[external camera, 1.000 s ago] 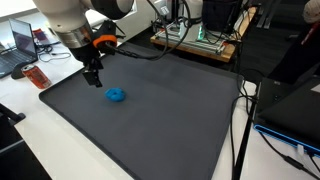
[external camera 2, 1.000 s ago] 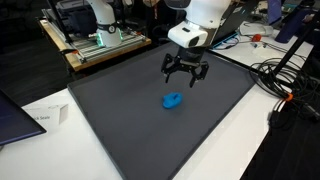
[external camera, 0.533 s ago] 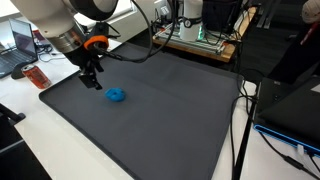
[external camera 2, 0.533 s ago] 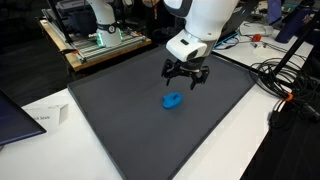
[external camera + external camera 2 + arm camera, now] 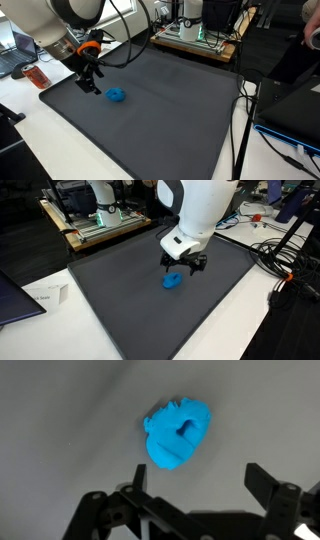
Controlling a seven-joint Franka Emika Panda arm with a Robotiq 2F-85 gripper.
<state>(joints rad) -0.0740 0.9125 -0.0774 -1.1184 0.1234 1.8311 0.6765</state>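
Plainly, the end effector (image 5: 197, 475) hung over the blue lump (image 5: 178, 435), jaws wide and empty. Nothing was gripped yet; the blue lump lay loose on the desk (image 5: 170, 120), clear of its edges.

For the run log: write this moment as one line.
gripper open | holds nothing | hovers by blue lump, apart | lump lies on dark mat

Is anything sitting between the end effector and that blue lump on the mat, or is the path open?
Nothing visible stands in the way. In the wrist view the blue lump lies alone on the dark mat, with only bare mat between it and the open end effector.
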